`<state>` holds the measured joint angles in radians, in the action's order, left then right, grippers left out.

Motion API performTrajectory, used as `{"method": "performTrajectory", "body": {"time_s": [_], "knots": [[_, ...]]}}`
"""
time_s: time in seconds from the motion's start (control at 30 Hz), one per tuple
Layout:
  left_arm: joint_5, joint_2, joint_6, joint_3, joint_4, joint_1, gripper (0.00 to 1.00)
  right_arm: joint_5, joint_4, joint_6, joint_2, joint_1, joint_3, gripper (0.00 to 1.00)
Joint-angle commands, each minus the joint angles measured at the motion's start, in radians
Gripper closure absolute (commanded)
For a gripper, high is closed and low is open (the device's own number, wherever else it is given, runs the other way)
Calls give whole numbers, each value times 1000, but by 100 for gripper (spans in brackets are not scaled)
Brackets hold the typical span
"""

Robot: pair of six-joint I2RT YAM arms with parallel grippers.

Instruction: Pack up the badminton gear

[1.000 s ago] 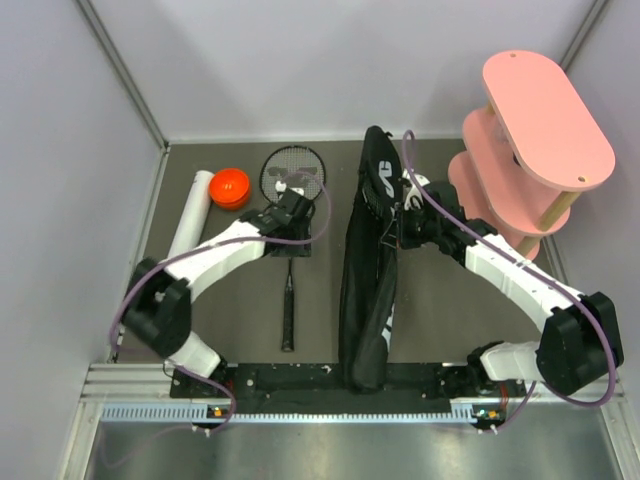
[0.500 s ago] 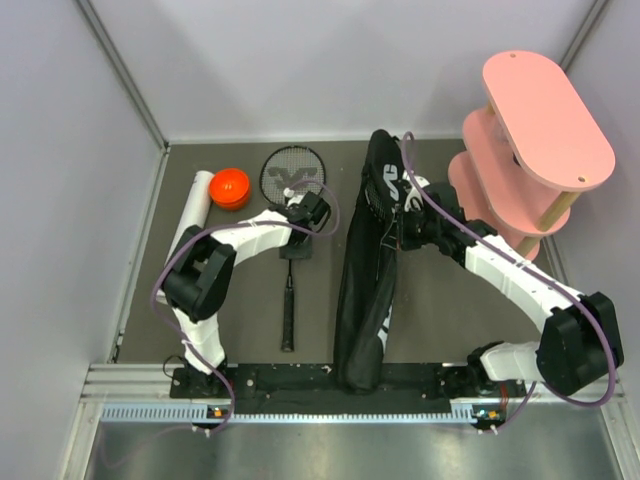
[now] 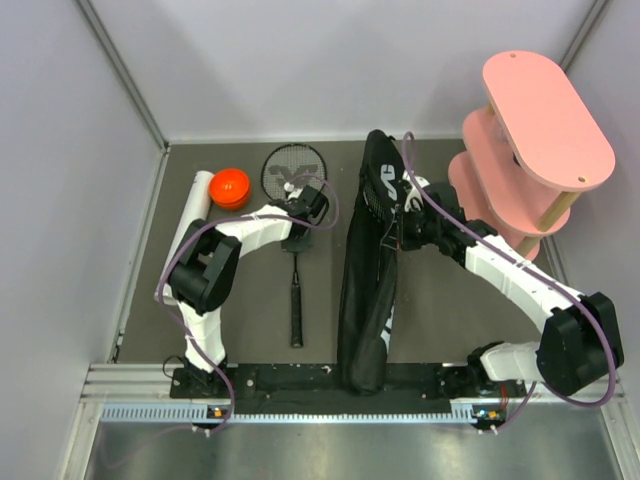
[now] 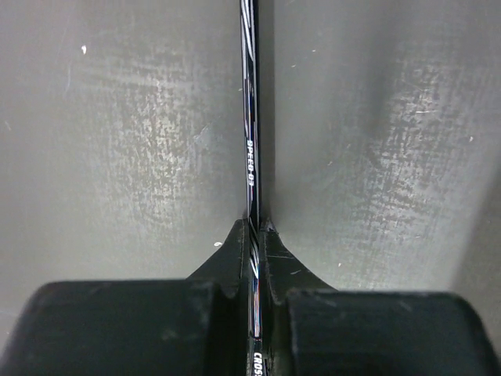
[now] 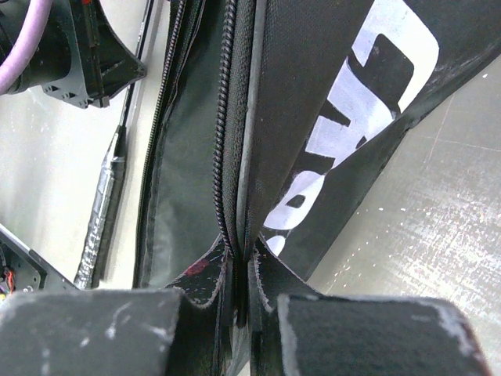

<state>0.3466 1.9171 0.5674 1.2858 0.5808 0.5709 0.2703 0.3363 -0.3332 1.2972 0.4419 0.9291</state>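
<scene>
A: What is held by the left end effector (image 4: 252, 227)?

B: It is closed on the thin shaft of a racket (image 4: 250, 133), just below the head. The racket is laid along the bench (image 3: 440, 310) left of centre, with the head toward 12 o'clock and the handle toward 6 o'clock. It is not lifted clear.

A: And the right end effector (image 5: 241, 262)?

B: It is clamped on the zipper edge of the black bag (image 5: 313, 117). The bag is stretched from 12 to 6 o'clock through the middle of the bench, and its opening is parted.

A: How much is judged to be packed?

B: Little. The gripped racket is outside the bag, at its 9 o'clock. Whether a second racket is inside cannot be told. The white tube (image 3: 190, 225) is lying at 10 o'clock, and an orange bowl (image 3: 230, 188) is set just beside the far end. A small white part of the left end effector is seen over the strings.

A: What is left?

B: By judgement, nearly everything. The racket is to be slid into the bag and the zipper closed.
</scene>
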Motion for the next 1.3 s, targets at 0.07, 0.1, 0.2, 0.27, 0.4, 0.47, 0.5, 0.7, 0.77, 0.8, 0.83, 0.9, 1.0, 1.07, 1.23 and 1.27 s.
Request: {"method": "performTrajectory", "body": {"time_s": [0.07,0.1,0.2,0.27,0.4,0.47,0.5,0.7,0.77,0.8,0.83,0.9,1.0,1.07,1.23,1.27], "knots": [[5,-84,-73,-25,-61,33,100,-13,-68,-44,-16,-12,17,100],[18,-119,-74,-57,-70,41,100,-22,-66,-55,-15,-12,20,100],[37,-251,-60,-112,-82,56,100,-77,-65,-90,0,-17,30,100],[46,-337,-58,-137,-85,64,100,-94,-65,-108,22,-26,46,100],[49,-450,-64,-187,-69,90,100,-114,-62,-121,86,-46,92,100],[55,-503,-87,-198,-59,106,100,-118,-57,-118,118,-52,135,100],[51,-518,-98,-206,-49,124,100,-128,-53,-116,149,-54,152,100],[169,-604,-167,-220,7,263,100,-119,-17,-139,301,-55,307,100],[198,-609,-178,-223,30,297,100,-108,-14,-153,330,-58,353,100],[207,-612,-176,-226,37,322,100,-100,-14,-159,353,-61,365,100],[222,-612,-176,-230,50,331,100,-94,-16,-167,364,-65,376,100],[238,-610,-170,-241,66,359,100,-79,-14,-171,376,-69,404,100],[268,-601,-164,-250,100,392,100,-62,-16,-168,393,-72,430,100],[284,-593,-155,-253,126,403,100,-49,-11,-153,398,-72,439,100],[284,-566,-173,-253,146,454,100,10,-16,-90,395,-75,447,100],[281,-560,-182,-253,145,463,100,23,-17,-83,393,-75,450,100]]}}
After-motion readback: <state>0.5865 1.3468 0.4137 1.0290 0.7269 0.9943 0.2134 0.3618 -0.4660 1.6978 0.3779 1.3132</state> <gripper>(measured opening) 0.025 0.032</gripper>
